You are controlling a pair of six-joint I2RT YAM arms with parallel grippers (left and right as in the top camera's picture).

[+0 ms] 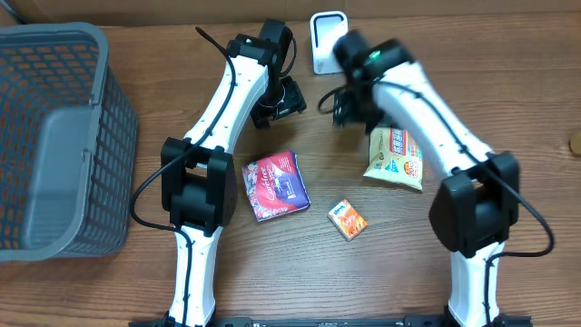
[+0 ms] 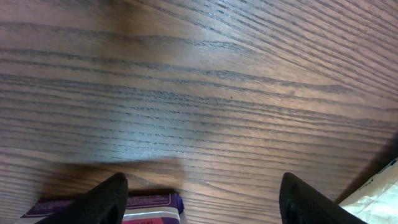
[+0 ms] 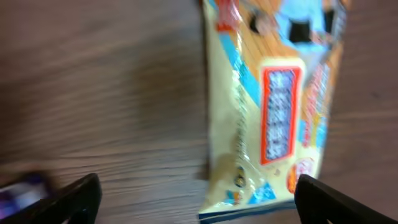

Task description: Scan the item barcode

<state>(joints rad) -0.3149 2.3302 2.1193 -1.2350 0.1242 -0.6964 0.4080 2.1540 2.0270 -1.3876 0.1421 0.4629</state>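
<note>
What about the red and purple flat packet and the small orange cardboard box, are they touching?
Apart. The overhead view shows bare wooden table between the red and purple flat packet and the small orange cardboard box.

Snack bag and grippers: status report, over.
Left gripper open, empty. Right gripper open over snack bag; bag flat on table, unheld. White scanner beyond it, only the arm between.

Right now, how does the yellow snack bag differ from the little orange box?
The snack bag is bigger, yellow and crinkly; the orange box is smaller with straight edges. The bag lies partly under the right arm; the box lies out in the open. Both rest flat on the wooden table.
</note>
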